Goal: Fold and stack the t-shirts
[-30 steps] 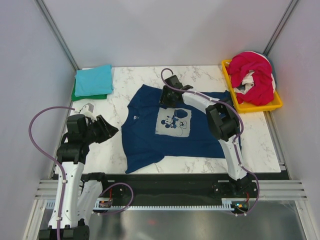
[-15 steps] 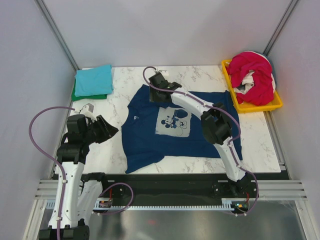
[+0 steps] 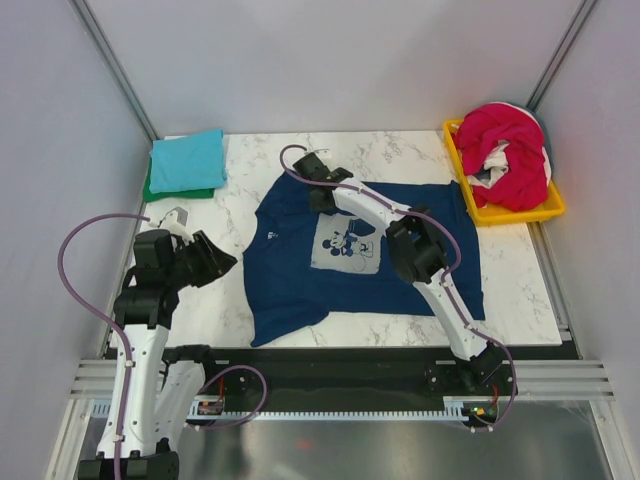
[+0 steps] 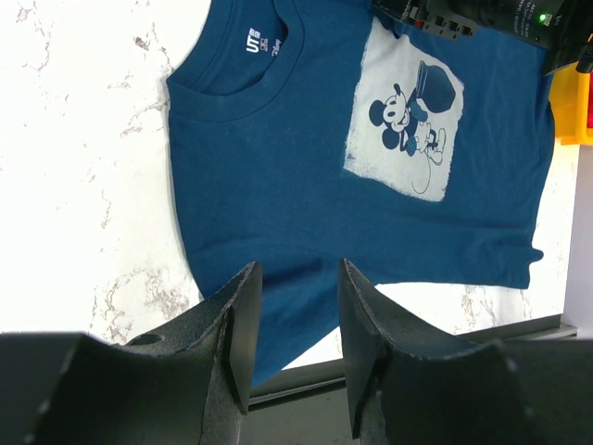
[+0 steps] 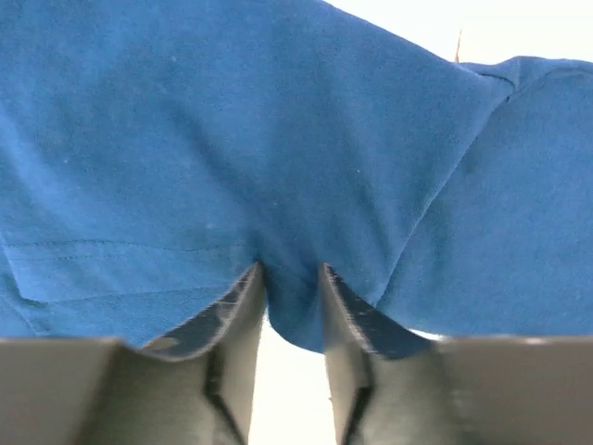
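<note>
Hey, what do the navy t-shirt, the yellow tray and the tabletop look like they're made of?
The navy t-shirt: soft matte knit, probably cotton jersey; it wrinkles and bunches where the right claw is closing on it. The yellow tray: rigid plastic, smooth with a slight sheen. The tabletop: white, grey-veined marble look; real stone or a printed laminate, can't tell.

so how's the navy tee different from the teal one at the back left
The navy t-shirt lies spread open mid-table; the teal t-shirt is folded into a rectangle at the far left corner. The navy one carries a pale chest print; the teal one looks plain. The right gripper is closing on the navy one's folded-in sleeve; no gripper touches the teal one, which sits on a green t-shirt. Both are cloth tees on the marble table.
</note>
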Motion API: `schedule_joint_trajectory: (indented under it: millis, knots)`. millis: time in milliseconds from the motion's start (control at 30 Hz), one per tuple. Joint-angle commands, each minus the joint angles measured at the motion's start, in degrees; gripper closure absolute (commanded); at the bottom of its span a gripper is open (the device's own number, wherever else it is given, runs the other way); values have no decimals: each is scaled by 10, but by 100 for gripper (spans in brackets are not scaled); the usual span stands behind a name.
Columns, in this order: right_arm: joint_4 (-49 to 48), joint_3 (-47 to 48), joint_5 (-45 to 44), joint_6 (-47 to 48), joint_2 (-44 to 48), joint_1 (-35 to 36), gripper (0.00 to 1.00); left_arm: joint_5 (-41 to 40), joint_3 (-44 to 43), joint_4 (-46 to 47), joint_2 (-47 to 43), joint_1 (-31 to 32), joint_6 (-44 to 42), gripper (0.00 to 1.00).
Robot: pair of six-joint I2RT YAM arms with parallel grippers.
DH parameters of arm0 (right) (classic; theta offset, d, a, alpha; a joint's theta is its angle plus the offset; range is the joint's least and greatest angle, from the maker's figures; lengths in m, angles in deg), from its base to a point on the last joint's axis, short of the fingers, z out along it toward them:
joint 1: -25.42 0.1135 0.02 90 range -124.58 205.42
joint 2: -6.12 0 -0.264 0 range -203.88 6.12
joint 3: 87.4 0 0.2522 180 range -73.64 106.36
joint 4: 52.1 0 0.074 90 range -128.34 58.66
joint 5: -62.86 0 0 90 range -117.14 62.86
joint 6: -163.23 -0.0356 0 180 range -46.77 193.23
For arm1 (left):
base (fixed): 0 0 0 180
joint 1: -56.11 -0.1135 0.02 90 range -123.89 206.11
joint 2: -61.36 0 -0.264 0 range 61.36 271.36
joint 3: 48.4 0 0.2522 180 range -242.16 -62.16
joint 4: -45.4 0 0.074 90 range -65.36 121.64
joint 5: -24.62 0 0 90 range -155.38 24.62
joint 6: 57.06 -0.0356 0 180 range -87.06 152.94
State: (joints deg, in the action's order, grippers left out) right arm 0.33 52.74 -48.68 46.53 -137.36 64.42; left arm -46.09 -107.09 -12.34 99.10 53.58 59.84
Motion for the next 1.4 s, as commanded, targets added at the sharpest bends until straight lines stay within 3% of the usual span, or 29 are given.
schedule_joint_trajectory:
  millis: [0, 267, 467, 567, 633, 700, 733, 767, 800, 833, 967, 1033, 1267, 1367]
  knots:
    - [8, 30, -20, 7, -1, 1, 66, -8, -2, 20, -6, -2, -9, 55]
    - [6, 26, -42, 10, 20, 1, 100, -7, -1, 19, -6, -2, -9, 55]
    - [-25, 54, -55, 28, 25, -13, 100, -8, -1, 20, -3, -2, -9, 55]
    - [-98, 91, -34, 36, 15, -50, 100, -7, 0, 20, 5, -2, -9, 55]
    - [-227, 101, -33, 31, -6, -75, 100, -5, 0, 19, 14, -2, -9, 55]
    - [-362, 126, 8, 15, -53, -118, 74, -5, 0, 19, 17, -2, -10, 55]
    - [-382, 150, 7, 5, -77, -131, 65, -5, 0, 20, 17, -2, -10, 55]
    - [-382, 224, 2, -5, -101, -140, 9, -5, 0, 19, 19, -3, -10, 55]
    - [-374, 256, 11, -11, -133, -157, 2, -6, 1, 19, 18, -3, -10, 55]
    - [-374, 269, 30, -17, -131, -163, 2, -6, 1, 18, 18, -2, -10, 55]
    - [-481, 52, 40, 8, -10, -158, 2, -8, 1, 18, 19, -2, -8, 55]
    - [-474, 5, 41, 27, 35, -153, 2, -7, 0, 18, 21, -2, -8, 55]
    - [-427, -89, 99, 45, 96, -119, 2, -14, 1, 18, 21, -2, -6, 55]
    - [-414, -70, 136, 32, 76, -98, 4, -14, 1, 18, 21, -2, -6, 55]
